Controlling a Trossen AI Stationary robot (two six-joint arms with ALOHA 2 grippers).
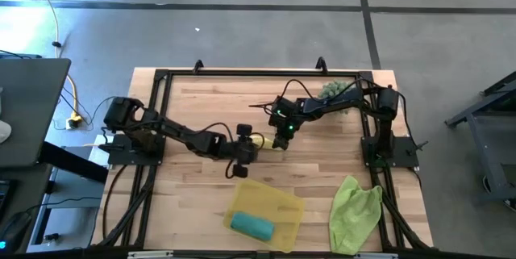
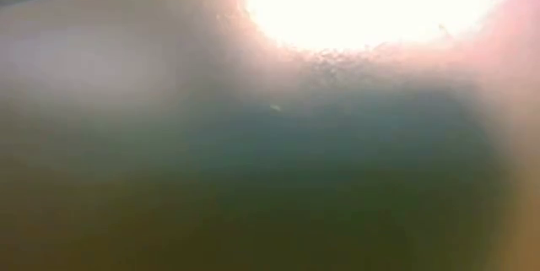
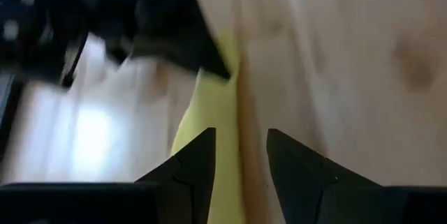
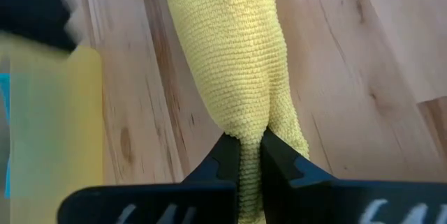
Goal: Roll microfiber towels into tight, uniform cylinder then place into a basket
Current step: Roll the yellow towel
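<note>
The bright yellow towel (image 1: 260, 140), rolled into a long shape, lies on the table's middle between my two grippers. My right gripper (image 4: 250, 147) is shut on one end of it. My left gripper (image 3: 241, 140) is open at the roll's other end (image 3: 209, 123), with the cloth running into the gap between its fingers. The yellow basket (image 1: 284, 204) sits near the front edge and holds the rolled teal towel (image 1: 252, 225). The lime green towel (image 1: 355, 204) lies crumpled at the front right. The low view shows only glare. My right gripper pinches the yellow roll's end (image 4: 253, 123) between its two fingers, where the cloth is squeezed narrow. The fingers lie along the roll, and the rest of the roll lies on the table (image 4: 230, 35). My left gripper: I cannot tell whether its fingers (image 3: 199, 161) touch the cloth.
A spiky green plant (image 1: 339, 92) stands at the far right behind the right arm. The black frame rails (image 1: 258, 73) run along the table's edges. Bare wood shows at the near left (image 1: 185, 202) and between the basket and the lime towel.
</note>
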